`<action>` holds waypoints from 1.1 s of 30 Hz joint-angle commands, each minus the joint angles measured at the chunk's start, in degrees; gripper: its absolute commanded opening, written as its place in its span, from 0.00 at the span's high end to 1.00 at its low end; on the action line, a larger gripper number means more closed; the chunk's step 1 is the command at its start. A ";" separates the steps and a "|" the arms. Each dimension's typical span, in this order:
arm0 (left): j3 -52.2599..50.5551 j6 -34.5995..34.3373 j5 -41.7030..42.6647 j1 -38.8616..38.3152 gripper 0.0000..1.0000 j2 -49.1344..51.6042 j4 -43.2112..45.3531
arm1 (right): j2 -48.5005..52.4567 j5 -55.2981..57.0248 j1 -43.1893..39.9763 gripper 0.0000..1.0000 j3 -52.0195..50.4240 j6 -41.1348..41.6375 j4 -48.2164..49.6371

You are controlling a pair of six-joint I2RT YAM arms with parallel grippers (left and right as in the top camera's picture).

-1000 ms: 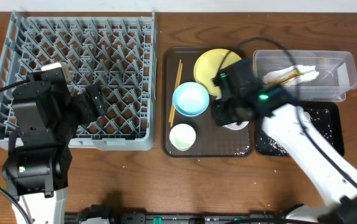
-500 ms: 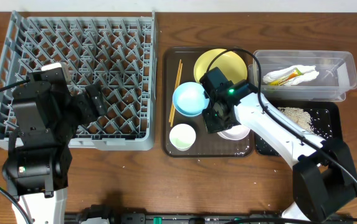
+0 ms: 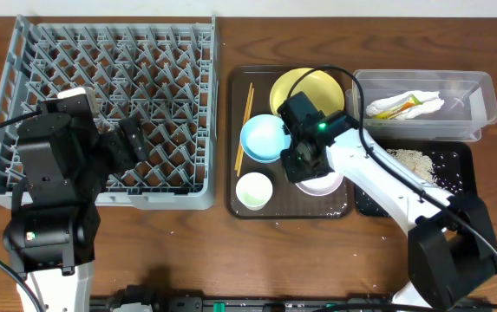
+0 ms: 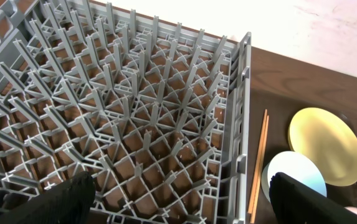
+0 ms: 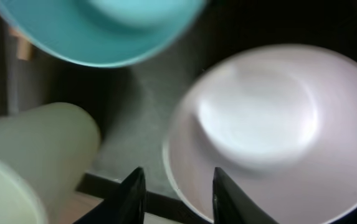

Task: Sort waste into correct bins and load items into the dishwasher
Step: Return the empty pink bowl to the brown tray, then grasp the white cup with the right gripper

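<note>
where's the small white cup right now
In the overhead view the small white cup sits at the near left corner of the brown tray, just in front of the light blue bowl and left of the white bowl.

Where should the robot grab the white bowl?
Grip its thin rim from straight above. The white bowl sits upright, mouth up, on the brown tray, so one finger fits inside and one outside the wall.
</note>
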 commanded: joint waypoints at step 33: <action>1.20 -0.26 0.74 0.13 0.10 0.07 0.02 | 4.74 -9.42 5.90 0.60 1.33 -0.13 2.67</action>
